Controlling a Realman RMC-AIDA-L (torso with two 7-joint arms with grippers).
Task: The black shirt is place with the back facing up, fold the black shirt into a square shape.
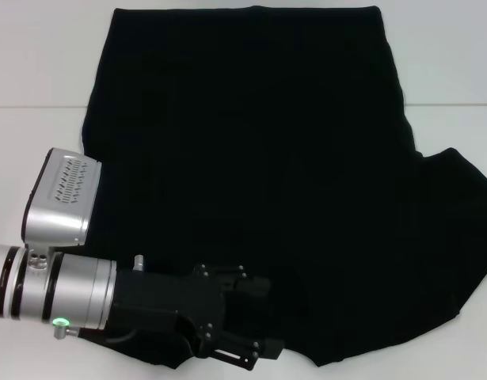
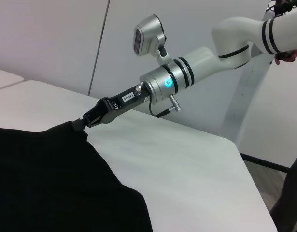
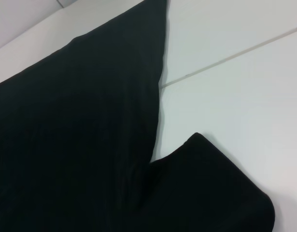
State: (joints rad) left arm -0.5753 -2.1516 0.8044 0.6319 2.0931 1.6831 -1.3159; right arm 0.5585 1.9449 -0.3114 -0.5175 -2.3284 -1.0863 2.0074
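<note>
Black shirt (image 1: 251,182) fabric is spread flat over most of the white surface (image 1: 45,55), with its straight hem along the 12 o'clock edge of the head view and a sleeve flaring out toward 3 o'clock. No white lettering is seen on the side that faces up. In the head view, the left claw (image 1: 247,321) is placed low at about 7 o'clock, over the near edge of the shirt; its fingers are seen against black cloth, and it cannot be told whether they are spread or pinching. From the left wrist view, a second arm is shown reaching down to the surface, and its claw (image 2: 83,124) is judged to be pressed together on an edge of the cloth, which is drawn up into a small peak there. This is taken to be the right claw, though it is not shown in the head view. The step in hand is judged to be an early fold: edges are being gripped before a side is carried over. The next move calls for the gripped edge to be kept low, close to where it is now, and then let go.
</note>
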